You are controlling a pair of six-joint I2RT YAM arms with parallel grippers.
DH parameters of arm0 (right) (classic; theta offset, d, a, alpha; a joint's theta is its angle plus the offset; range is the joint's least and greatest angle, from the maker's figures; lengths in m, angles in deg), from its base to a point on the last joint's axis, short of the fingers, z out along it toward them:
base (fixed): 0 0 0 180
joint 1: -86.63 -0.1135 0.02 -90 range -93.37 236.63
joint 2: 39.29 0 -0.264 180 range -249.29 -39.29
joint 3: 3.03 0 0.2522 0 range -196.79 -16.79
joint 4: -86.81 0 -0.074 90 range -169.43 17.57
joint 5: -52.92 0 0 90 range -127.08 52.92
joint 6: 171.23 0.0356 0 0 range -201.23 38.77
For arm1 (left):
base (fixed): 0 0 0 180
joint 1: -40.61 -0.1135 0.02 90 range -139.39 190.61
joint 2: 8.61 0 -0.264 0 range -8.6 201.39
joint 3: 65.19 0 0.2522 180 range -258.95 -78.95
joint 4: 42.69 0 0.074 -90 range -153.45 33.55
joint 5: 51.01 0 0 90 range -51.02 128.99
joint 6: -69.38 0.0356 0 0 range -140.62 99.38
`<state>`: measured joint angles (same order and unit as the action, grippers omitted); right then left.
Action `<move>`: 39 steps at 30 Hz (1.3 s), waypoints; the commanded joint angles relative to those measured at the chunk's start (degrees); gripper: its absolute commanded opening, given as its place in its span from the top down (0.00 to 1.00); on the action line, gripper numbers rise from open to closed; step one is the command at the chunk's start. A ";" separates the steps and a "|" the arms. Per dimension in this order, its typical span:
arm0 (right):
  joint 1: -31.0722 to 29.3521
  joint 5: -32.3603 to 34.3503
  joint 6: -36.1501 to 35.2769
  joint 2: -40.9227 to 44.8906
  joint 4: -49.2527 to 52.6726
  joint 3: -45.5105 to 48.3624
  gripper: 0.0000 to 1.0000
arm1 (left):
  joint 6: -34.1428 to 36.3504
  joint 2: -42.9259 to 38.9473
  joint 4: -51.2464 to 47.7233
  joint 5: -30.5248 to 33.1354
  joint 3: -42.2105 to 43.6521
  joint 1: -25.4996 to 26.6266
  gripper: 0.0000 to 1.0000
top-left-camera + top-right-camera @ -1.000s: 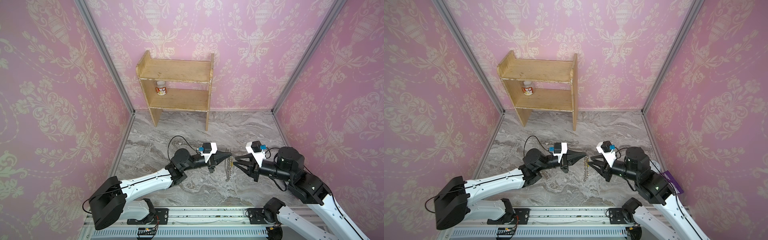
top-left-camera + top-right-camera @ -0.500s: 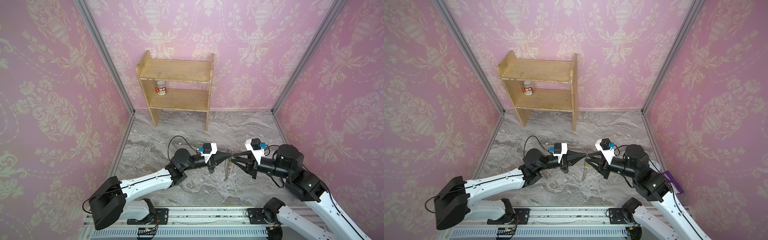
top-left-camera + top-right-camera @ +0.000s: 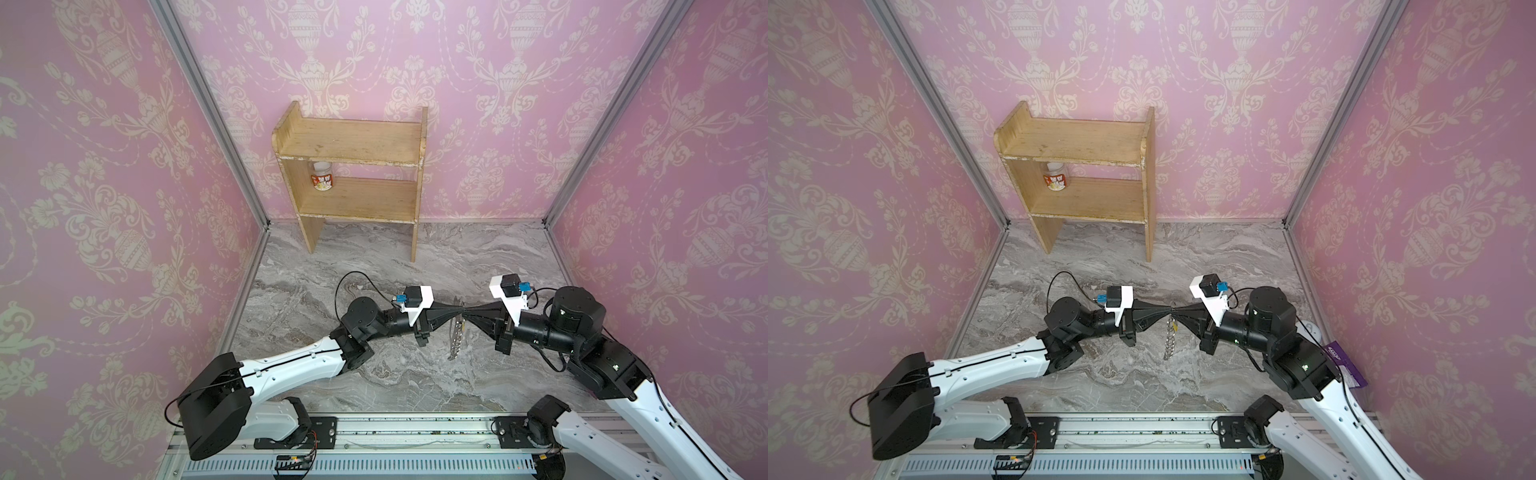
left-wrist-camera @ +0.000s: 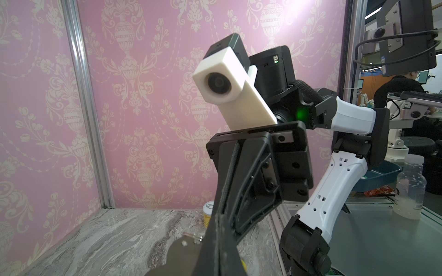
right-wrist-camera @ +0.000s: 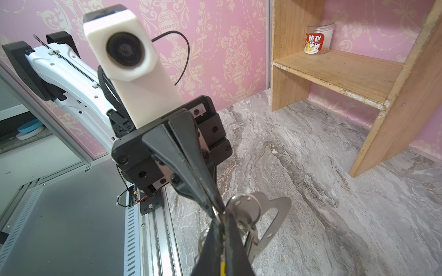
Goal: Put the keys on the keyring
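The keyring (image 3: 456,337) (image 3: 1170,341), a flat grey plate with small split rings, hangs edge-on above the marble floor in both top views. My left gripper (image 3: 461,309) (image 3: 1171,308) is shut on its top edge. My right gripper (image 3: 466,310) (image 3: 1175,308) meets it tip to tip and is shut on the keyring too. In the right wrist view my right gripper (image 5: 223,215) pinches at a split ring on the plate (image 5: 278,212). A sliver of a yellow key (image 5: 222,265) (image 3: 1177,328) shows in the gap between its fingers; whether it is gripped I cannot tell. The plate (image 4: 179,258) also shows in the left wrist view.
A wooden shelf (image 3: 353,143) stands against the back wall with a small jar (image 3: 322,178) on its lower board. A yellow and white can (image 4: 208,213) stands on the floor by the right wall. A purple packet (image 3: 1346,365) lies by the right wall. The arms' rail (image 3: 374,432) runs along the front.
My right gripper has moved left to the top of the keyring and its jaws have gone from open to shut. The left gripper has stayed put with the keyring in it.
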<state>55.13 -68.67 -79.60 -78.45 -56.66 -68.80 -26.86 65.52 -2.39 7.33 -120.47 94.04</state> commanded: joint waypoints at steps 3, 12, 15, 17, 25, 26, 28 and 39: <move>-0.15 -2.86 -0.14 0.40 -0.25 0.12 1.00 | -1.10 0.05 1.58 -0.79 -2.17 0.18 1.00; -0.13 0.73 -11.81 -3.55 18.58 -9.24 1.00 | 1.88 -6.20 -22.38 -1.34 -5.53 -1.11 0.56; -0.13 1.51 -14.11 -4.71 21.67 -11.39 1.00 | 3.54 -6.89 -30.70 -2.89 -8.38 -1.48 0.56; -0.13 1.53 -15.08 -5.43 22.91 -12.37 1.00 | 4.57 -6.68 -34.68 -4.10 -9.97 -1.49 0.59; -0.66 1.72 -17.11 -8.54 24.66 -14.79 1.00 | 7.98 -4.79 -44.53 -7.10 -14.35 -1.49 0.69; -0.68 1.78 -16.97 -8.77 24.46 -14.79 1.00 | 8.10 -4.68 -44.62 -7.19 -14.42 -1.49 0.71; -0.79 1.80 -16.91 -9.05 24.18 -14.79 1.00 | 8.25 -4.56 -44.41 -7.43 -14.63 -1.49 0.72; -1.18 1.45 -16.44 -10.23 23.47 -16.81 1.00 | 8.70 -2.46 -44.43 -8.51 -15.91 -1.31 0.83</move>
<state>54.62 -67.10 -95.23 -88.59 -32.18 -83.97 -19.56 62.48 -45.88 0.46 -134.50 92.90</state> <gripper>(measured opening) 0.041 0.178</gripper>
